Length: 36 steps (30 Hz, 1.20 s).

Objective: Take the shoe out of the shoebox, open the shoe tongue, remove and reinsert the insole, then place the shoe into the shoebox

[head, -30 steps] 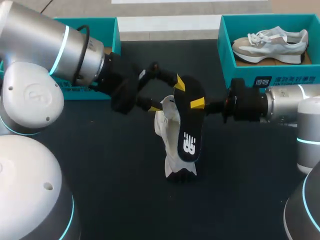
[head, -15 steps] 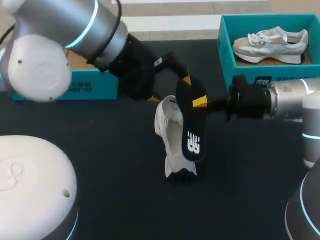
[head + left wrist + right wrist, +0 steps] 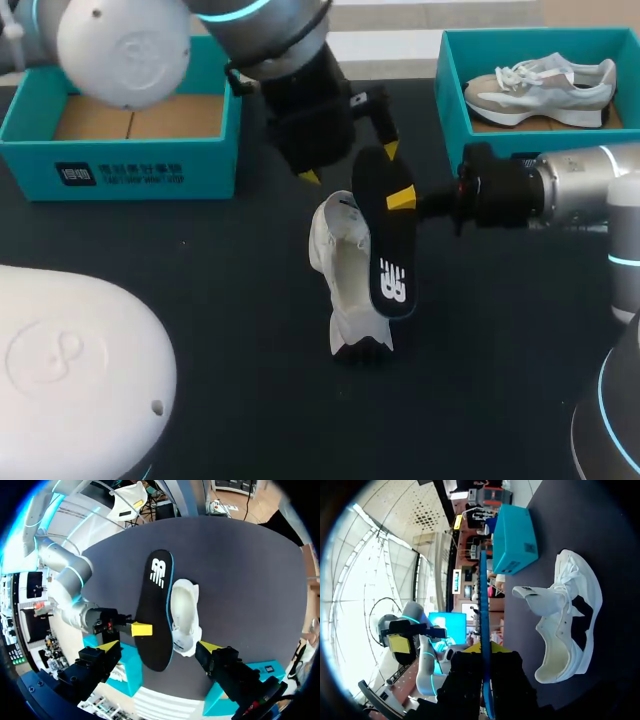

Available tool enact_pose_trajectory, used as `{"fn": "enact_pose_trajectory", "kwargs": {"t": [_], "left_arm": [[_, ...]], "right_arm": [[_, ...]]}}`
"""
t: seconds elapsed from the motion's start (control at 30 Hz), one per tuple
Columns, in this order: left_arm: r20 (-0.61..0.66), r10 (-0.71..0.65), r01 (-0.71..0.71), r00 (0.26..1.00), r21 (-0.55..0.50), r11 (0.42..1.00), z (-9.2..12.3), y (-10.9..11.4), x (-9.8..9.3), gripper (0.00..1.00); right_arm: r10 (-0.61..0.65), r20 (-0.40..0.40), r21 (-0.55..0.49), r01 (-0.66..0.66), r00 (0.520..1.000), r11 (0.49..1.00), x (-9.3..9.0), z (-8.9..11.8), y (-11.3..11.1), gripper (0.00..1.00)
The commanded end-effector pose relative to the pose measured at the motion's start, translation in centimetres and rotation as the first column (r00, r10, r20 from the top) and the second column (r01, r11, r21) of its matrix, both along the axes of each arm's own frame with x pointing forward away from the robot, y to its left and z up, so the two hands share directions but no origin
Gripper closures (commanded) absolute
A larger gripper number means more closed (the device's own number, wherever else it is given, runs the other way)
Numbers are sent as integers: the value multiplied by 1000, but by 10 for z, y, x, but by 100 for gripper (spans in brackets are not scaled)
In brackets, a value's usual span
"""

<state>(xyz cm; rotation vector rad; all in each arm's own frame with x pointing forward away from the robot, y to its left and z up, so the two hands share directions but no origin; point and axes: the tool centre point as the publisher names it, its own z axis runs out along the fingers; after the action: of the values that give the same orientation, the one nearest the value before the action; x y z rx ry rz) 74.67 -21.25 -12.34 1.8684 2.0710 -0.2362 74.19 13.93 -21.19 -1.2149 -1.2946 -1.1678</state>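
A white shoe [image 3: 343, 285] rests on the dark table with its opening showing and its tongue folded back. Just above it my right gripper [image 3: 402, 201] is shut on the upper edge of a black insole [image 3: 386, 240], which hangs beside the shoe. From the right wrist, the insole [image 3: 483, 605] is edge-on between the fingers, with the shoe [image 3: 567, 625] alongside. My left gripper [image 3: 349, 163] stands open behind the insole's upper end. In the left wrist view, the left gripper [image 3: 159, 646] straddles the insole [image 3: 155, 605] and shoe [image 3: 186, 615] without touching either.
A teal shoebox [image 3: 452, 110] at the back right holds a second grey-and-white shoe [image 3: 540, 88]. Another teal shoebox [image 3: 130, 170] with a cardboard liner stands at the back left. My right arm [image 3: 570, 200] lies across the front of the right box.
My left arm has swung from the left to behind the insole, its open gripper now pointing down at it. The right gripper and insole have drifted slightly right. The shoe has not moved.
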Motion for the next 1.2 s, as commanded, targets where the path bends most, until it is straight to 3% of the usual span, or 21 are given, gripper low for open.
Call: {"fn": "enact_pose_trajectory", "kwargs": {"t": [0.03,1.2], "left_arm": [[-28,112,-90,993,422,902,-4,-13,4,0],[-63,129,-94,990,390,916,-13,-22,13,0]], "right_arm": [[14,-2,-3,-14,1000,1000,5,-1,4,100],[9,-2,-14,-9,1000,1000,4,-1,9,100]]}}
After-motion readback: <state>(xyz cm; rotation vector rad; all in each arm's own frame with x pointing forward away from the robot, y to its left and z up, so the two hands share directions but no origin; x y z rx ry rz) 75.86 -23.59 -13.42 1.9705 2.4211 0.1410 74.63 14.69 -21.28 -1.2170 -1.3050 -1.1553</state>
